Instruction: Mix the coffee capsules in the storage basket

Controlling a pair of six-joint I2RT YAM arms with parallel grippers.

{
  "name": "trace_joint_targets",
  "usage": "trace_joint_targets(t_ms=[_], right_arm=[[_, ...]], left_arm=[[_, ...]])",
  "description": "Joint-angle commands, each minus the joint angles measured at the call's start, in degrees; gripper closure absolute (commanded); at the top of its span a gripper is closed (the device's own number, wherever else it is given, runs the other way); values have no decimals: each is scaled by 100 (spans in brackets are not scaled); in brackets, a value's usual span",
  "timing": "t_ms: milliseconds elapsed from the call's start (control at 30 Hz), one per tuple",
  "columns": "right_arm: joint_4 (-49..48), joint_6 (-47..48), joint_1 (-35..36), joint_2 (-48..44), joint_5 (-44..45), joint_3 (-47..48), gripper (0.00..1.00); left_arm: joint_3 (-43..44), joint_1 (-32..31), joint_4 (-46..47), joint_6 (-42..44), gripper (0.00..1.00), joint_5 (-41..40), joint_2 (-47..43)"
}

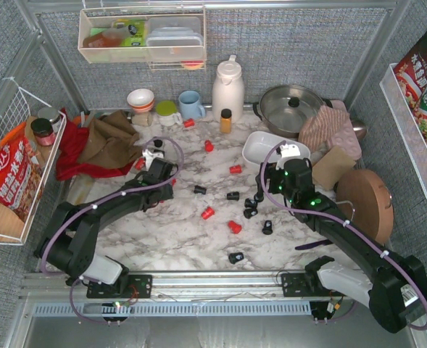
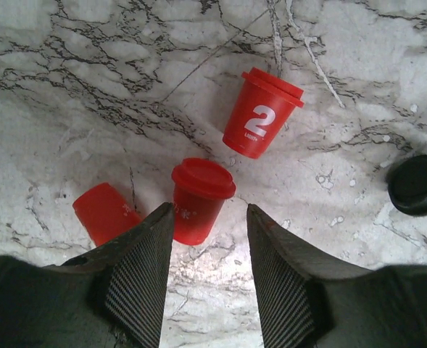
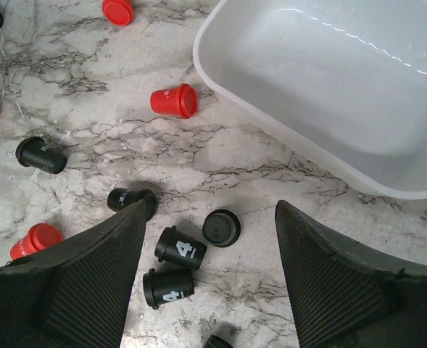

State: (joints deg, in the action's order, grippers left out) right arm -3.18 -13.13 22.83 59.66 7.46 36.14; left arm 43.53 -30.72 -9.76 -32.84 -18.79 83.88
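The white storage basket (image 1: 251,151) stands empty right of the table's middle; it also fills the upper right of the right wrist view (image 3: 300,123). Red and black coffee capsules lie scattered over the marble, such as a red one (image 1: 208,213) and a black one (image 1: 200,190). My left gripper (image 1: 149,161) is open, and a red capsule (image 2: 199,199) sits right at its fingertips, with a red "2" capsule (image 2: 260,116) beyond. My right gripper (image 1: 270,183) is open and empty above black capsules (image 3: 180,249), just beside the basket.
A brown and red cloth (image 1: 101,141) lies at the back left. Bowls, a green cup, a blue mug (image 1: 191,105), a white jug (image 1: 227,88), an amber bottle (image 1: 226,120) and a steel pot (image 1: 289,107) line the back. A round wooden board (image 1: 365,203) and boxes sit at the right.
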Motion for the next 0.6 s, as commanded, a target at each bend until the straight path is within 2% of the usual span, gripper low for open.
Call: trace_joint_targets(t_ms=[0,567], right_arm=[[-189,-50,6,-7,-60,38,24],[-210,-50,5,133,-140,71,24]], left_arm=[[132,1,24,177,46,-184,235],[-186,1,316,110,48,-59,434]])
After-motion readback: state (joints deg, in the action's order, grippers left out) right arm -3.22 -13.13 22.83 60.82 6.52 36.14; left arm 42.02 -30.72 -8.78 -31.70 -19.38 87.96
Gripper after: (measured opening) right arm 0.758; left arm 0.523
